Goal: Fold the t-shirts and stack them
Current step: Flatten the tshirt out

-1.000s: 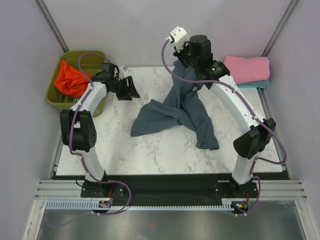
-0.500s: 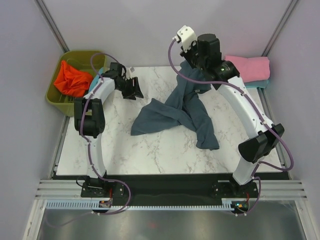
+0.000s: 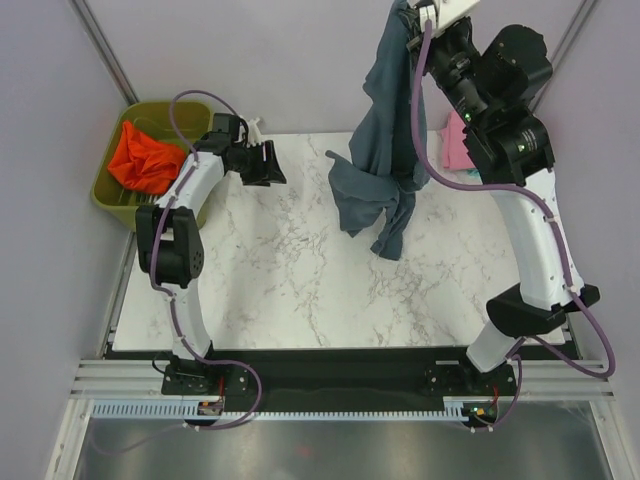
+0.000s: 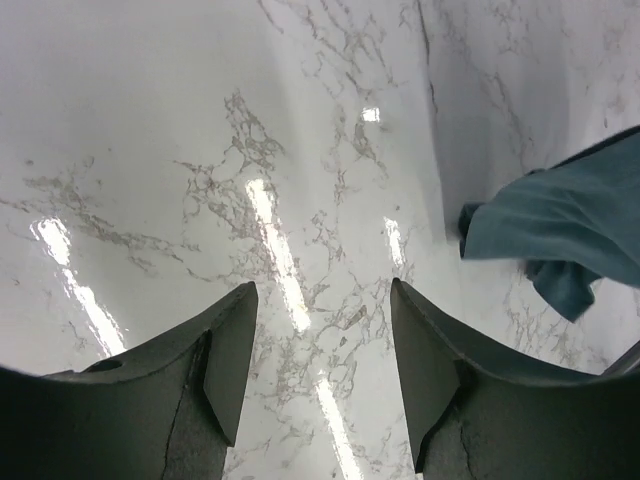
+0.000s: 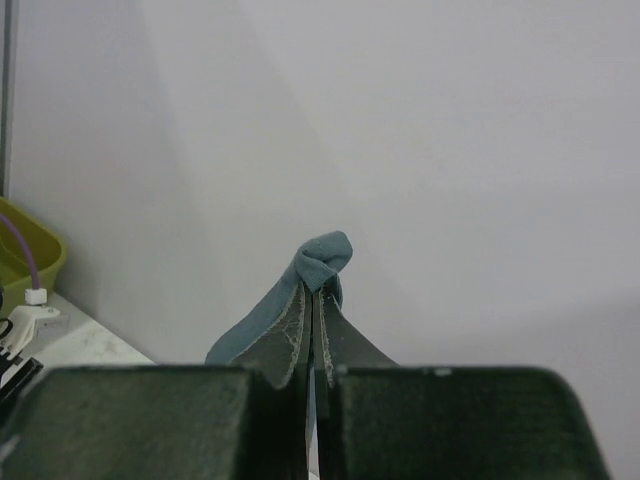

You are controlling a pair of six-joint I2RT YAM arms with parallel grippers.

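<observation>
Lifted high since a second ago, the slate blue-grey t-shirt (image 3: 385,150) now dangles at the upper middle of the frame, its bunched edge pinched tight in the right hand (image 3: 408,12). The left hand (image 3: 262,163), partly spread, holds nothing above the table (image 3: 290,290). Folding looks partly done: a pink t-shirt (image 3: 455,145) lies at right, while the orange-red t-shirt (image 3: 145,160) sits crumpled in the bin (image 3: 165,108).

The worktop (image 4: 300,180) is marble-look and properly glossy, with lights glaring off it. The slate blue-grey t-shirt (image 3: 385,150) is soft matt cloth, all rumpled, and so is the orange-red t-shirt (image 3: 140,160) at 10 o'clock. The bin (image 3: 105,195) under it looks like smooth olive plastic. The left gripper (image 4: 322,330) is dark matt plastic, slightly grainy.
</observation>
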